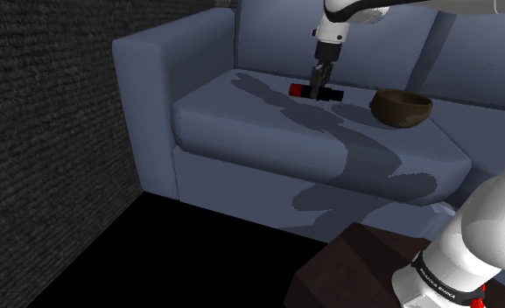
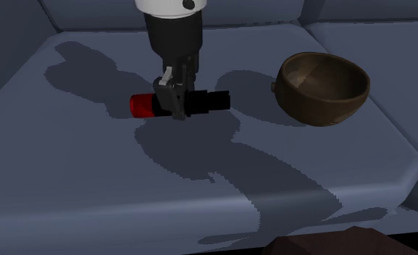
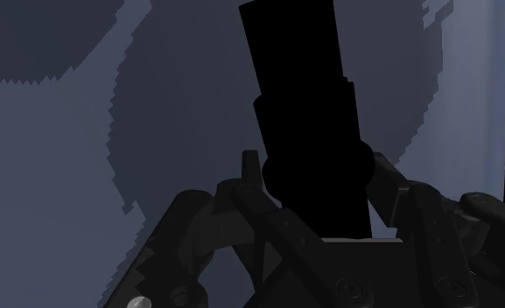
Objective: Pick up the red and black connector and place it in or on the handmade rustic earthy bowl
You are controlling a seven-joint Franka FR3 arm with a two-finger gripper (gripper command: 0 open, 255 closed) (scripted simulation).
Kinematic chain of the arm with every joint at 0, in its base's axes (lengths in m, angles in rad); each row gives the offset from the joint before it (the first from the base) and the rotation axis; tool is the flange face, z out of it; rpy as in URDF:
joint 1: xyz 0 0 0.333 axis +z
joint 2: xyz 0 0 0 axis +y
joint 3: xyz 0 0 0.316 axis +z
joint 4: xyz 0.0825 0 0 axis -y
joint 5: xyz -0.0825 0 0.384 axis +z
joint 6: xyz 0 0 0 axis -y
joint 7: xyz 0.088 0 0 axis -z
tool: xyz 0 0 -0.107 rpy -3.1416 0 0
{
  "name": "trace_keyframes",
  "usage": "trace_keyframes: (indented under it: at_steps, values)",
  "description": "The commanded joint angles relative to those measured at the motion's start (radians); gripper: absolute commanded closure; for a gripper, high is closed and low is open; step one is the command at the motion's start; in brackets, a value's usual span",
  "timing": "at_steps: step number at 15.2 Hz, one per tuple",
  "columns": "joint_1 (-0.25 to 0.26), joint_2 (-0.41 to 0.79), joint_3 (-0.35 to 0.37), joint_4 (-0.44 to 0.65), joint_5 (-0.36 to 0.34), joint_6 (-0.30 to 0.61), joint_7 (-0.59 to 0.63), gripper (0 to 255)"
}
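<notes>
In the shoulder view my gripper (image 1: 319, 87) pointed straight down near the back edge of the sofa (image 1: 241, 131) seat, pinching the connector (image 1: 298, 88) across its middle. The brown bowl (image 1: 400, 108) stood apart from it toward that view's right, also near the back edge. In the second exterior view the connector lay level at the seat, red end to that view's left and black end toward the bowl, my jaws pressed on it between the two. In the wrist view my fingers (image 3: 241, 188) clasped its black body over the shadowed cushion.
</notes>
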Motion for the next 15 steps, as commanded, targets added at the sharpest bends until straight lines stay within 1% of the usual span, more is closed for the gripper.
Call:
trace_keyframes:
  at_steps: [1, 15]
  values:
    - [0.0, 0.003, 0.0, 0.033, 0.0, -0.03, 0.001, 255]
    - [-0.001, 0.044, -0.002, 0.272, 0.007, -0.229, -0.001, 255]
